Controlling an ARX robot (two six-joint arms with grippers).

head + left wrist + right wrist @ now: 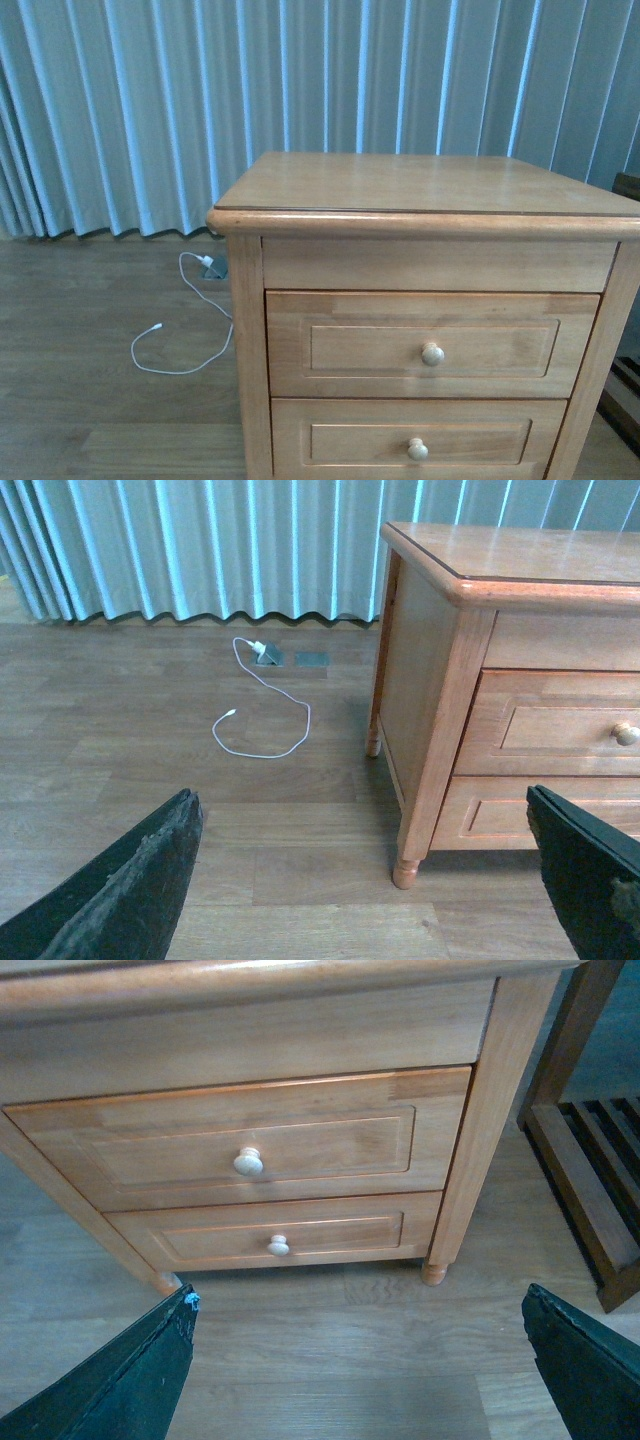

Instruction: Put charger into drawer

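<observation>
At centre right of the front view, the drawer [432, 345] sits closed; the charger lies on the floor at left. Both pincers [370, 880] [360, 1360] gape empty; you should grip the knob [248, 1162] squarely and pull straight.

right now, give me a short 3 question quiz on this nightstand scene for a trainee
1. True or false: the upper drawer of the nightstand is pulled open.
2. Multiple choice: where does the thin white cable lie? A) on the nightstand top B) on the floor near the curtain C) in a drawer
3. Fill in: each drawer front carries one round ____ .

Key
1. False; both it and the lower drawer sit flush and closed.
2. B
3. knob

Note: the white charger lies on the floor near the curtain, and both the left end effector and right end effector are open and empty.
</observation>
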